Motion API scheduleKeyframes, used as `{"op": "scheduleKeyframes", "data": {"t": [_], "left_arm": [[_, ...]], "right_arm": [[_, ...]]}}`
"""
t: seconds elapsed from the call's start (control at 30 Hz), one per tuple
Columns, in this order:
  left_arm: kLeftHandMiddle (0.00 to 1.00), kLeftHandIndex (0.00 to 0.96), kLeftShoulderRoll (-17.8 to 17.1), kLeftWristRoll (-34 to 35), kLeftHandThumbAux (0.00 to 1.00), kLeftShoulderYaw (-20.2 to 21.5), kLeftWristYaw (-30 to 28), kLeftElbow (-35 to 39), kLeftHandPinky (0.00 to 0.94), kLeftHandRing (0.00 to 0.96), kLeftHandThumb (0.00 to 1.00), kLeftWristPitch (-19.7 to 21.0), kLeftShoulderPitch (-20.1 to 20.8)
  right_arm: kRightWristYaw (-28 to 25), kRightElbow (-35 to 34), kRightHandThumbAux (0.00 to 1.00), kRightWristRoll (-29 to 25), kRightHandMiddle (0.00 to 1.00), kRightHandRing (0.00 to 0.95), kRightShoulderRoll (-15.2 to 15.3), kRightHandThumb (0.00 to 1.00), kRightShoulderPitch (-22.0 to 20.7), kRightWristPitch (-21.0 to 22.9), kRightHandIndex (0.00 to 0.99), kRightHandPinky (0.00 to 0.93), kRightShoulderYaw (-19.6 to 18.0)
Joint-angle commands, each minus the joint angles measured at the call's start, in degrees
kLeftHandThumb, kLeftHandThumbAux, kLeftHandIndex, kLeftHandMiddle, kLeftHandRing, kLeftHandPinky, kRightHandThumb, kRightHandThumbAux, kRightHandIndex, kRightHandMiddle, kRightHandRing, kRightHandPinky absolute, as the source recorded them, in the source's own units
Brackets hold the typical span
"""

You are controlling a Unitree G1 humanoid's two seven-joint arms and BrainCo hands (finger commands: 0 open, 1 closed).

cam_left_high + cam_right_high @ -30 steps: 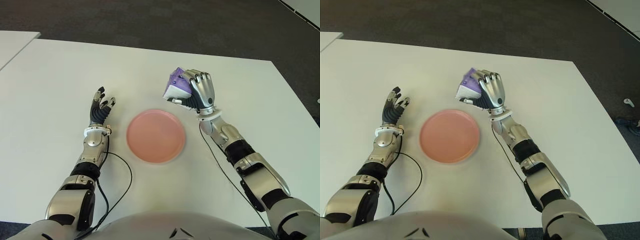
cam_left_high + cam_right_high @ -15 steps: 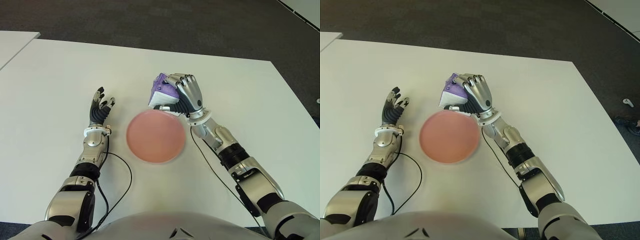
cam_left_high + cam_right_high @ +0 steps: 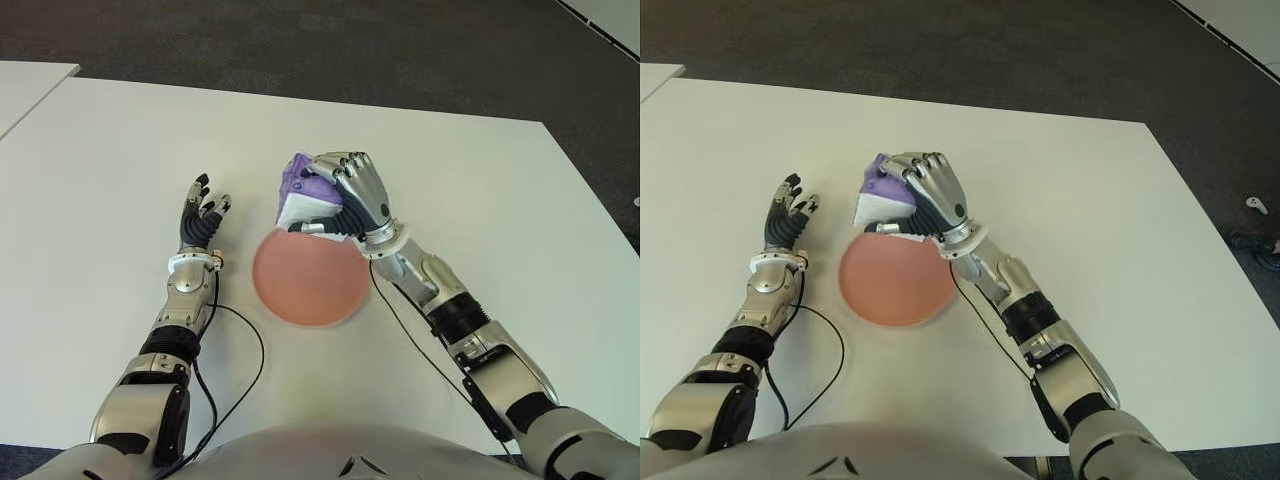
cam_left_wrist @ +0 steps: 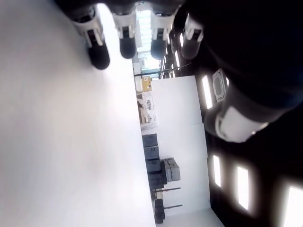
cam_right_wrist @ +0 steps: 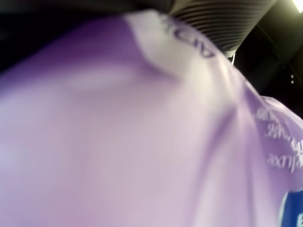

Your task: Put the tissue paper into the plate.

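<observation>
I have the right hand [image 3: 345,195] up over the far edge of the pink plate [image 3: 310,280], its fingers [image 3: 350,170] curled tight around the tissue paper [image 3: 300,195], a purple and white soft pack. From the head camera the pack sticks out of the grip toward the robot's left, and its white lower corner shows right at the plate's far rim; I cannot tell from here whether it touches the plate or hangs just above it. The right wrist camera gives me nothing but purple wrapper with some pale lettering filling the view, so the pack sits pressed close against the palm. The right forearm runs back from the hand past the right side of the plate toward the robot's body, with a thin black cable trailing along beside it on the white counter [image 3: 100,150]. The plate itself holds nothing inside its rim. My left hand [image 3: 200,215] shows to the left of the plate, well apart from it, palm low over the counter with its dark-tipped fingers [image 4: 97,52] stretched out straight and loose, gripping nothing. A black cable [image 3: 245,345] loops from the left wrist back over the counter toward the torso.
</observation>
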State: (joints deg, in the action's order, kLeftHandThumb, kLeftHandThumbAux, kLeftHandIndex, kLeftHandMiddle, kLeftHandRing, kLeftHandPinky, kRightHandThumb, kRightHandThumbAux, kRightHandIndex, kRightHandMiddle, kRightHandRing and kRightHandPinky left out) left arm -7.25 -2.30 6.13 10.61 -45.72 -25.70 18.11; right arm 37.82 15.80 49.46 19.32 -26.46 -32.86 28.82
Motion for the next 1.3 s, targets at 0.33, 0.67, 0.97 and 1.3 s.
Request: {"op": "scheduleKeyframes", "data": {"t": [0.33, 0.67, 0.97, 1.3], "left_arm": [[0.017, 0.023, -0.1, 0.0, 0.613, 0.0, -1.4, -2.3, 0.067, 0.021, 0.183, -0.9, -2.2], [0.03, 0.026, 0.3, 0.7, 0.62, 0.5, -1.5, -2.0, 0.079, 0.031, 0.183, -0.9, -2.4], [0.032, 0.02, 0.2, 0.6, 0.618, 0.5, -0.9, -1.8, 0.065, 0.03, 0.177, 0.2, -2.4], [0.039, 0.031, 0.6, 0.8, 0.633, 0.9, -0.4, -0.5, 0.081, 0.038, 0.193, 0.0, -3.0]], "right_arm": [[-4.7, 3.4, 0.709, 1.7, 0.814, 0.82, 0.9, 0.747, 1.4, -3.7, 0.441, 0.829, 1.2], [-6.1, 6.7, 0.708, 1.3, 0.814, 0.816, 1.7, 0.748, 1.8, -3.9, 0.441, 0.815, 1.2], [-8.9, 7.3, 0.707, 1.7, 0.799, 0.8, 2.4, 0.749, 3.3, -2.1, 0.441, 0.787, 1.5], [-9.6, 10.6, 0.705, 3.0, 0.783, 0.784, 2.9, 0.752, 3.2, 1.3, 0.442, 0.779, 0.9]]}}
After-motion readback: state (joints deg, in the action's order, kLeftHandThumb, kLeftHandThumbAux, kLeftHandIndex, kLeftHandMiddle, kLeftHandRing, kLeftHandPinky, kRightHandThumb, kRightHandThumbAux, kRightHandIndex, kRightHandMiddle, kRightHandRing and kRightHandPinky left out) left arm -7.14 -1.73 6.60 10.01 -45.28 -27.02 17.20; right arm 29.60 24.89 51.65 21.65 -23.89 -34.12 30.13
